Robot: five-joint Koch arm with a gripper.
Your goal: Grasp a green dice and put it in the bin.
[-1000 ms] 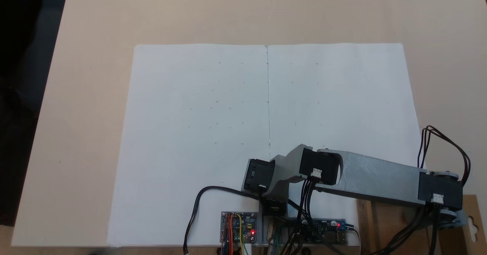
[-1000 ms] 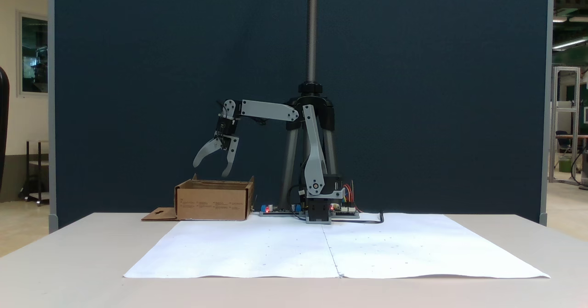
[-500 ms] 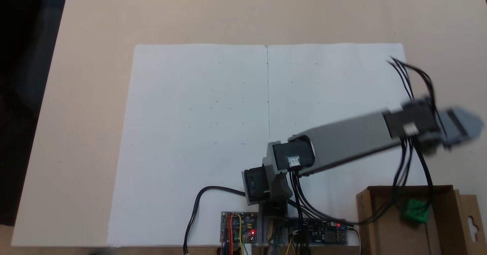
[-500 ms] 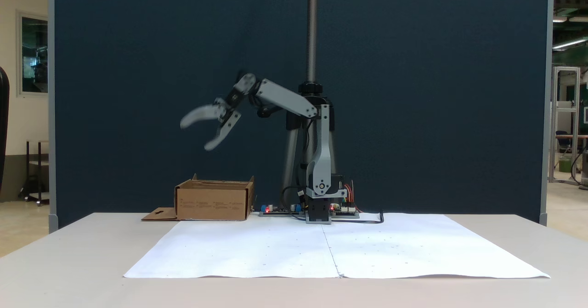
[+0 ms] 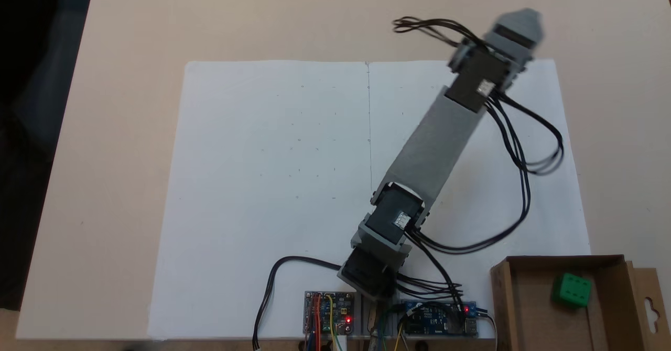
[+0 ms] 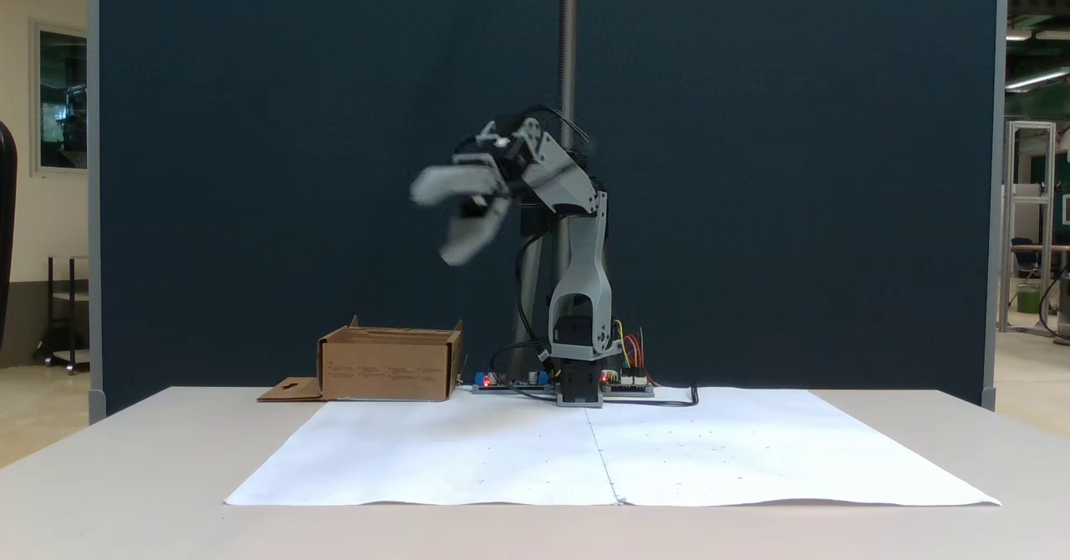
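- From above, the green dice (image 5: 572, 290) sits inside the bin (image 5: 503, 298); the arm stretches over the white paper (image 5: 262, 183), well apart from it.
- From the front, the gripper (image 6: 436, 224) is blurred but seems spread, empty, high above the table (image 6: 125, 476).

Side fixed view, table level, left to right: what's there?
Bin's flap → bin → arm base with circuit boards alongside. The white paper sheet lies in front; the blurred open gripper hangs high above.
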